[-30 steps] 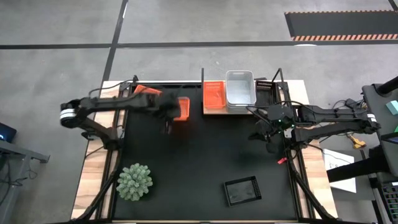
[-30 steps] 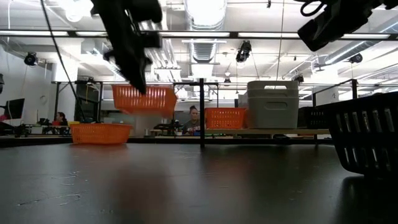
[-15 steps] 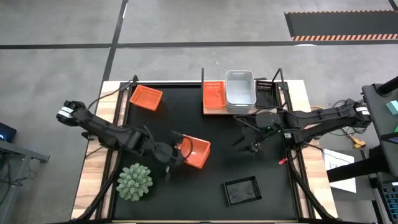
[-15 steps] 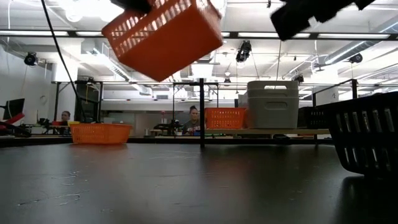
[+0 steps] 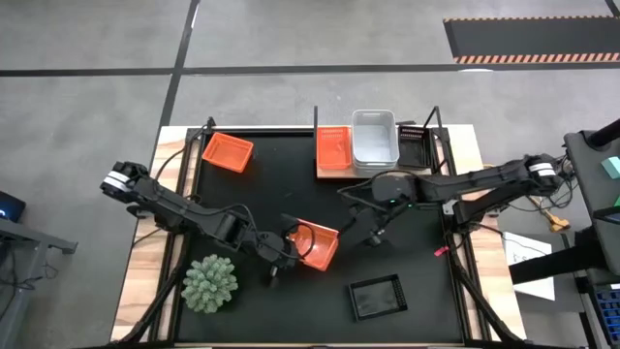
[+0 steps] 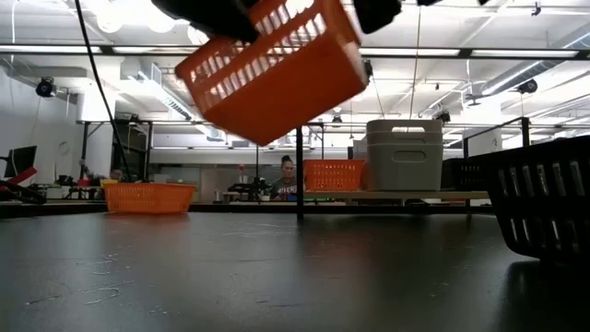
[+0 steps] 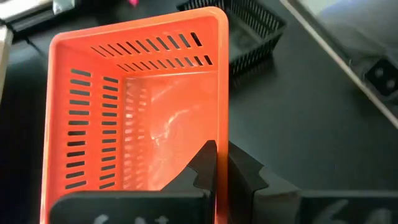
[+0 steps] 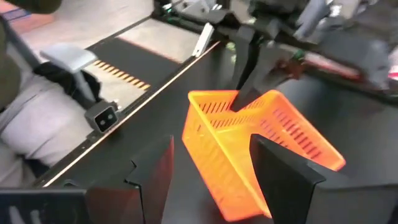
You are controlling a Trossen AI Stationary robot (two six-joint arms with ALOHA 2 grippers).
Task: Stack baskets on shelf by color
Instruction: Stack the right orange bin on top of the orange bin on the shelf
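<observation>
Gripping one wall of an orange basket [image 5: 318, 244], the left gripper [image 5: 288, 249] held it tilted above mid-table, apparently offering it to the right gripper [image 5: 370, 233], whose jaws stood open just beside it, likely for the shelf [image 5: 334, 172].

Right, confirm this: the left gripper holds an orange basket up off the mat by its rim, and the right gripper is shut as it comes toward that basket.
One thing is wrong: the right gripper is open, not shut. The right wrist view shows its fingers spread wide, facing the orange basket. The rest stands: the left gripper holds that basket by its rim, off the mat.
</observation>
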